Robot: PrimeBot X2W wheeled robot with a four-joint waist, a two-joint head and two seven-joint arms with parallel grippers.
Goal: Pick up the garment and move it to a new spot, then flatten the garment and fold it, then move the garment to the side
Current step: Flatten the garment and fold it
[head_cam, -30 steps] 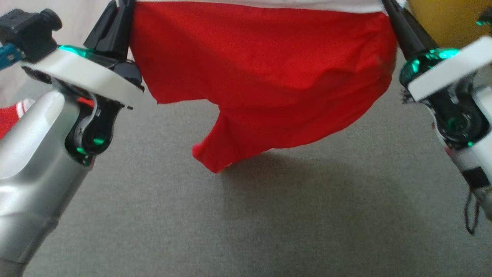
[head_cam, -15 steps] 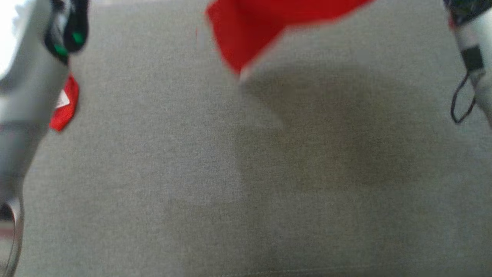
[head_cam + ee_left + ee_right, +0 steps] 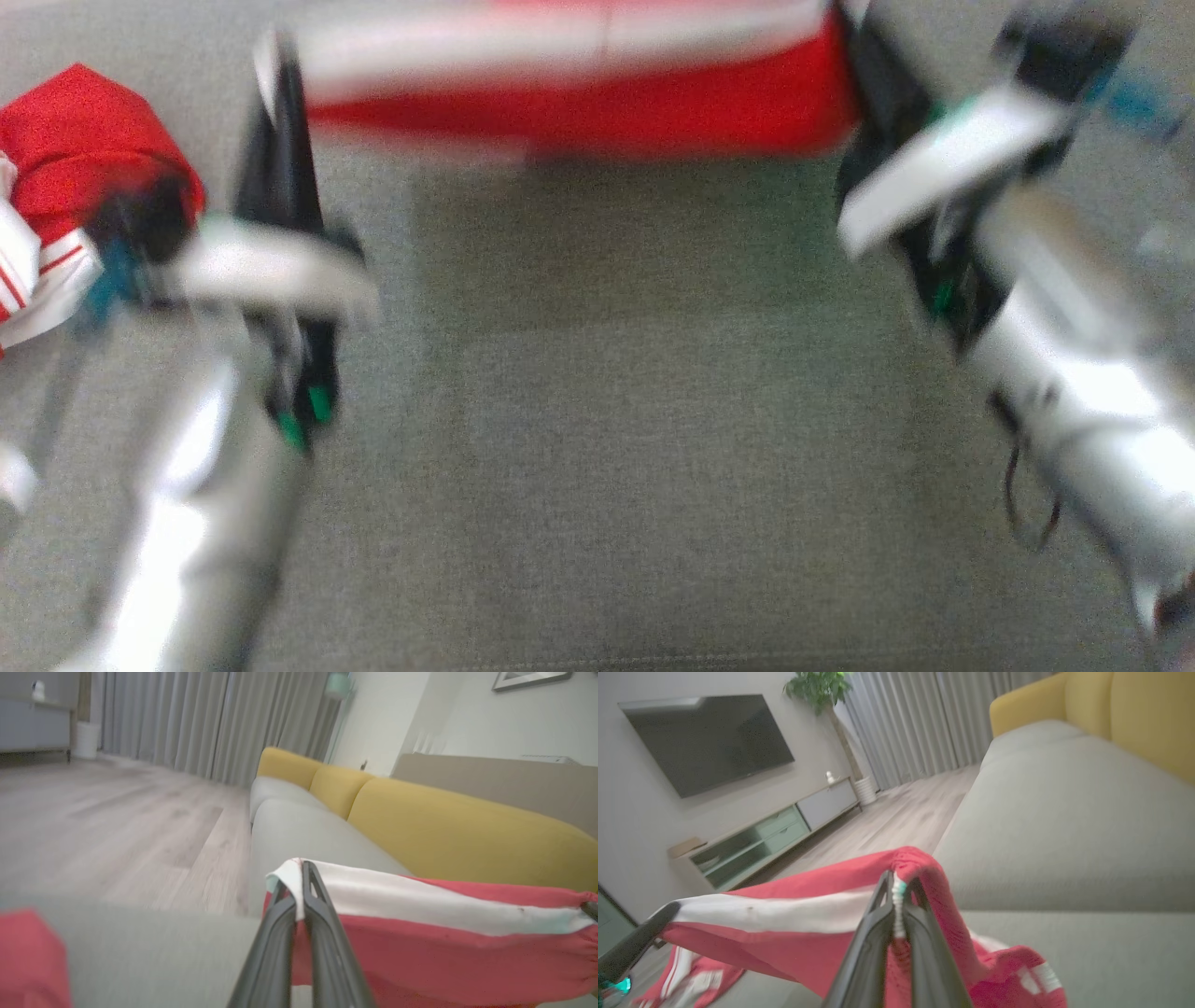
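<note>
While the red garment is held stretched above the grey sofa seat — white band pinched by left gripper and right gripper — even tension should be maintained during lowering.

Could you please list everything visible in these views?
grey fabric sofa seat: one, grey, across the foreground.
red fabric garment with a white band: one, red and white, held taut above the seat.
crumpled red-and-white garment: one, red and white, on the seat's left side.
yellow back cushions: three, yellow, behind the seat.
black flat television: one, black, on the wall.
low wooden cabinet: one, pale, under the television.
long grey curtains: one set, grey, along the far wall.
leafy plant: one, green, beside the curtains.
left fingers: two, dark, shut on the garment's band.
right fingers: two, dark, shut on the band's other end.
</note>
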